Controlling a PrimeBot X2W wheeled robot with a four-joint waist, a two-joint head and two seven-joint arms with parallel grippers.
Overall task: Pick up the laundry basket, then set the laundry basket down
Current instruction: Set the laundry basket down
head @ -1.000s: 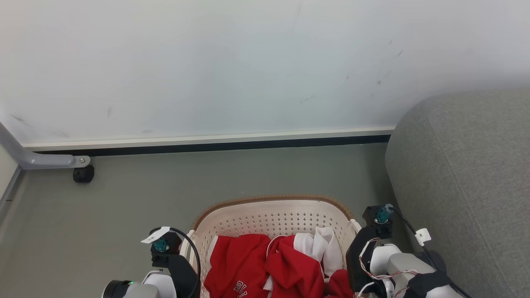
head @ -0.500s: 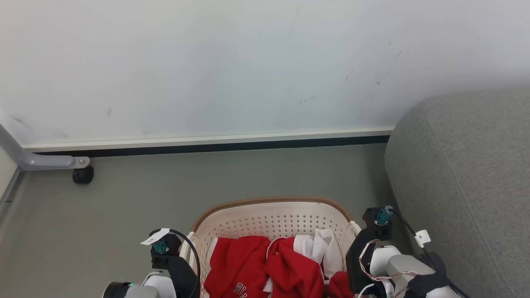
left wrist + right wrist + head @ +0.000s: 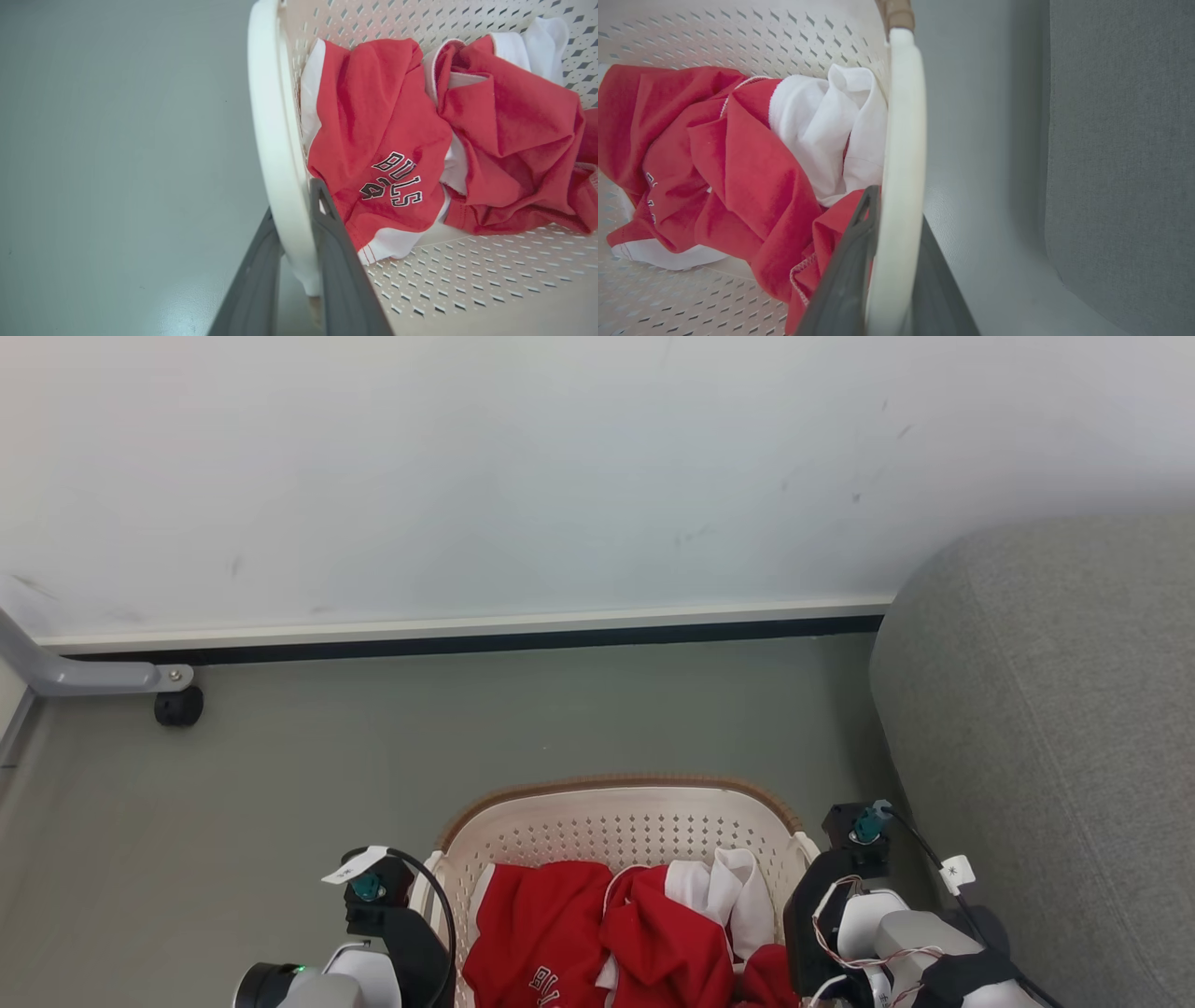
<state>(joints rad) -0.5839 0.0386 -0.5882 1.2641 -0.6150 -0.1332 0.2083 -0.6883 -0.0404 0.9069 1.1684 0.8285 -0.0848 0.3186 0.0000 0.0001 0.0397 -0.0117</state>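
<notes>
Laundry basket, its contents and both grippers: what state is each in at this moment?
laundry basket: upright, gripped at both side handles; whether it is lifted cannot be told.
left gripper: shut on the basket's white handle, one finger each side.
right gripper: shut on the opposite white handle.
red and white clothes: crumpled, lying inside the basket.
grey sofa: beside the basket, not touching it.

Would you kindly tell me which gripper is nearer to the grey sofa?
Right. The right gripper clamps the basket by its handle beside the sofa; the left gripper clamps the opposite handle, across the basket.
</notes>
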